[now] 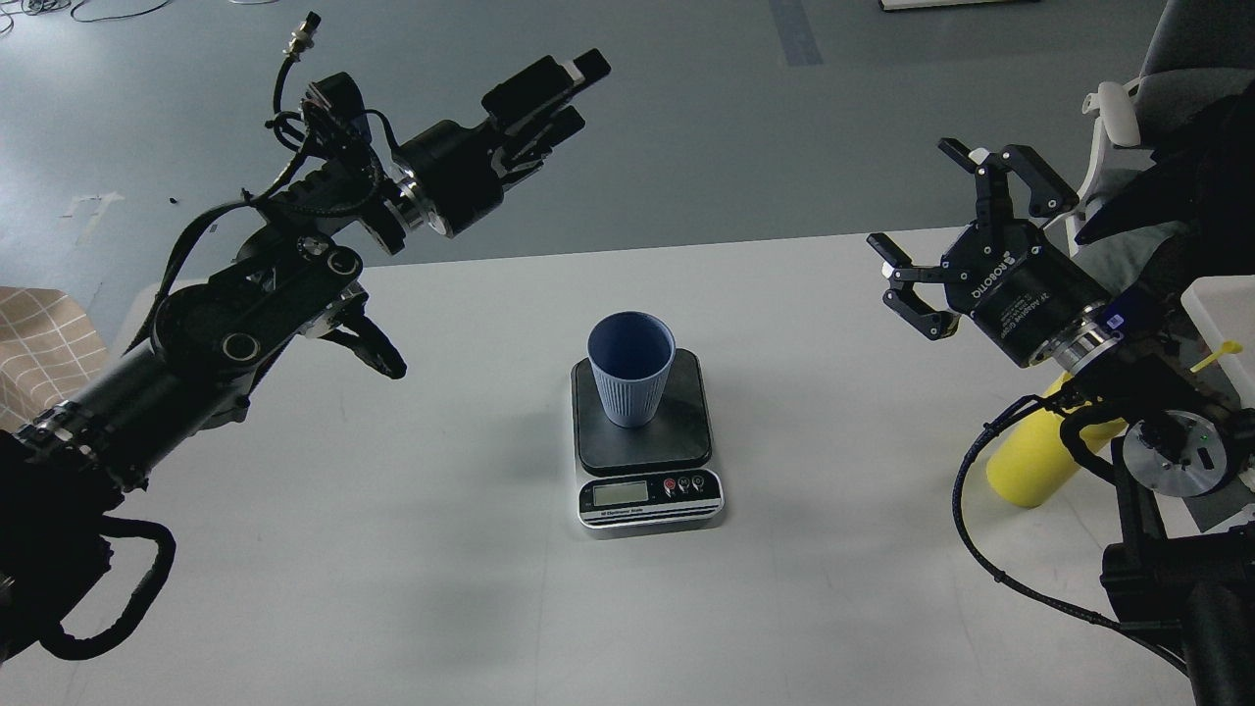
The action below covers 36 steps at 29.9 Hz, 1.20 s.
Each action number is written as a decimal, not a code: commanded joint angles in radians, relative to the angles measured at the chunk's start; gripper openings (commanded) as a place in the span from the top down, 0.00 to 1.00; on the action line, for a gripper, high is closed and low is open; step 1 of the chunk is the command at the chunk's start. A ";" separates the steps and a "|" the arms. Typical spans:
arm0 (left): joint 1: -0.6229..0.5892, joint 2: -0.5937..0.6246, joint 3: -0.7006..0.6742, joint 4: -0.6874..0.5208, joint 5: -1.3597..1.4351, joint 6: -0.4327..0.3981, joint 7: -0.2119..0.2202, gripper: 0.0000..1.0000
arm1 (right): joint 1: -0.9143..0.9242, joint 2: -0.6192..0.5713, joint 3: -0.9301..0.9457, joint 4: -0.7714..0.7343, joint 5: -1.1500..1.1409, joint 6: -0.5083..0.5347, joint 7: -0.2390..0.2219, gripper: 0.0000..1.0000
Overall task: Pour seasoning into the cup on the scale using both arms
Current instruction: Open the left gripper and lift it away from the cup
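Note:
The dusty-blue ribbed cup (630, 368) stands upright on the black platform of the scale (686, 436), mid-table, with nothing touching it. My left gripper (578, 90) is raised high above and to the left of the cup, pointing up and right, with its fingers wide open and empty. My right gripper (912, 196) hovers open and empty above the table's right side. The yellow seasoning bottle (1025, 461) is at the table's right edge, mostly hidden behind my right arm. Its thin nozzle (1216, 355) pokes out to the right.
The white table (392, 549) carries the scale near its centre. A white box (1226, 309) and a chair (1118, 108) are at the right. A tan checked object (39, 338) lies off the table's left edge. Grey floor lies beyond the far edge.

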 commanded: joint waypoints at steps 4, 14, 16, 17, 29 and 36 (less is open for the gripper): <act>0.075 -0.033 -0.056 -0.003 -0.184 0.001 0.000 0.02 | 0.000 0.000 0.003 0.000 0.001 0.000 0.000 0.00; 0.139 -0.046 -0.139 -0.012 -0.188 -0.024 0.000 0.02 | -0.005 0.000 0.026 0.091 0.322 0.000 0.005 0.00; 0.154 -0.041 -0.140 -0.018 -0.188 -0.025 0.000 0.02 | 0.000 0.000 0.026 0.156 0.415 0.000 0.008 0.00; 0.156 -0.041 -0.139 -0.018 -0.188 -0.025 0.000 0.02 | 0.003 0.000 0.026 0.175 0.426 0.000 0.008 0.00; 0.164 -0.058 -0.136 -0.025 -0.180 -0.053 0.000 0.02 | 0.028 0.000 0.160 0.281 0.487 -0.028 0.000 0.00; 0.176 -0.076 -0.133 -0.025 -0.177 -0.053 0.000 0.02 | -0.040 0.000 0.312 0.299 0.661 -0.062 -0.011 0.00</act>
